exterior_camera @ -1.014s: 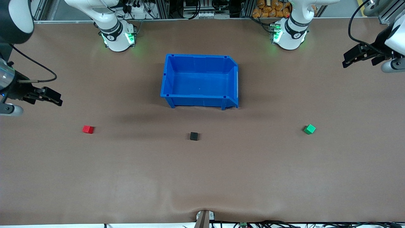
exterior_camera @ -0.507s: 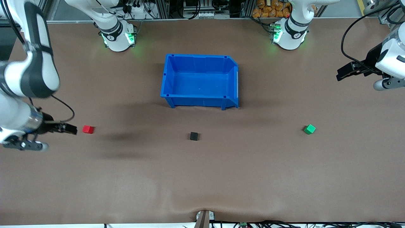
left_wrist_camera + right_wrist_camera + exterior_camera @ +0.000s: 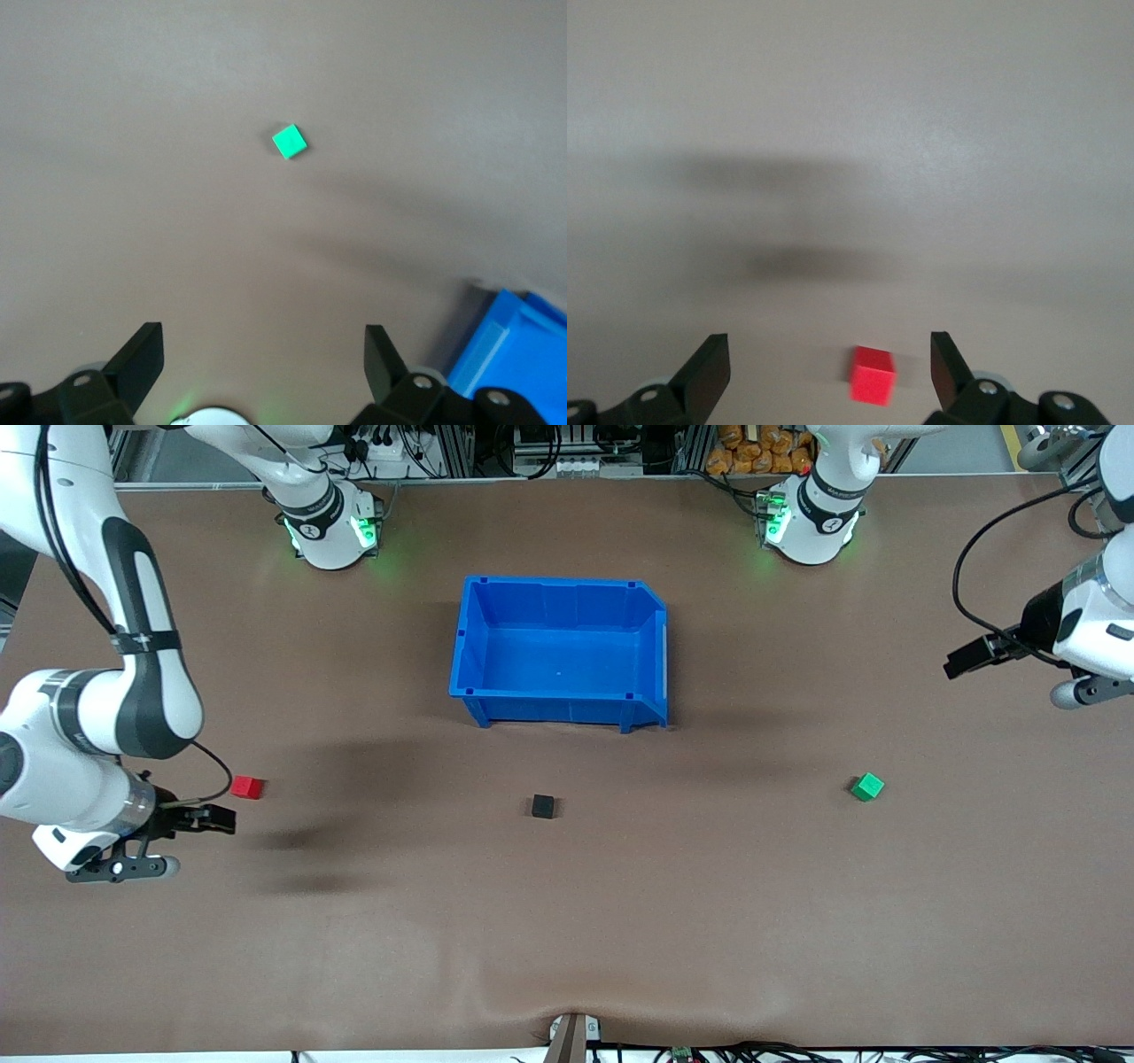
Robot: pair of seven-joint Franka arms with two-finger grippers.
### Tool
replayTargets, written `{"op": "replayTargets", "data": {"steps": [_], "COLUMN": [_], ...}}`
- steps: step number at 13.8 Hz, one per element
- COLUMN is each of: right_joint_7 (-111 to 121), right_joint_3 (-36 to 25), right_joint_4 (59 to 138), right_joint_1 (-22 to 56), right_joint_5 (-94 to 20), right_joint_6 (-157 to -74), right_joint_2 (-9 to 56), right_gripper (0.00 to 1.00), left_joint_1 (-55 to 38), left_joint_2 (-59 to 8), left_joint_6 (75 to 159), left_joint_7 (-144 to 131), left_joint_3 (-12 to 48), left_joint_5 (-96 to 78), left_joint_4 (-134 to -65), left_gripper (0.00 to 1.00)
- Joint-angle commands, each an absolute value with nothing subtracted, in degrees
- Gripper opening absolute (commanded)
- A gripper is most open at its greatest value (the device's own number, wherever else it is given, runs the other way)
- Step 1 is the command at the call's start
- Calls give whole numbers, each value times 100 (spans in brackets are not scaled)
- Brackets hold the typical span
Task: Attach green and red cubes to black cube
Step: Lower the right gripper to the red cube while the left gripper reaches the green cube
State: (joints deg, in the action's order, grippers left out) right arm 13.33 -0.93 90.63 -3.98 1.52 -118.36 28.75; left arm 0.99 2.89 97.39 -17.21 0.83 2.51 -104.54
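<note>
The right hand (image 3: 221, 819), spread, hangs beside the red cube (image 3: 247, 786) to grasp it; the left hand (image 3: 961, 662), spread, is above the surface (image 3: 567, 921), apart from the green cube (image 3: 867, 786).

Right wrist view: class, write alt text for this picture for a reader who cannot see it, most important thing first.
A small red cube sits on the brown table, seen between the two open fingers of the right gripper, which hangs above it without touching. Soft dark shadows fall across the table surface past the cube.
</note>
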Motion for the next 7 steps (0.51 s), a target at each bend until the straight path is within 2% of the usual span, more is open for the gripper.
{"op": "replayTargets", "data": {"steps": [1, 5, 7], "right_joint_7": [2038, 2118, 1970], "right_joint_3": [35, 9, -9], "right_joint_4": [9491, 9658, 10131], "right_joint_1": [-554, -589, -790], "right_joint_5": [132, -104, -272], "right_joint_6": [-11812, -11629, -11548], "right_joint_2": [2567, 2488, 2277], "right_gripper": [100, 100, 100], "left_joint_1": [219, 308, 290], "left_joint_2": [483, 352, 212], "left_joint_6": [10282, 10950, 11310], "left_joint_7": [-1906, -2626, -3144], "left_joint_3": [132, 132, 141], "left_joint_5": [290, 281, 281], "left_joint_4": [-11047, -11530, -11767], "left_gripper": [100, 100, 100]}}
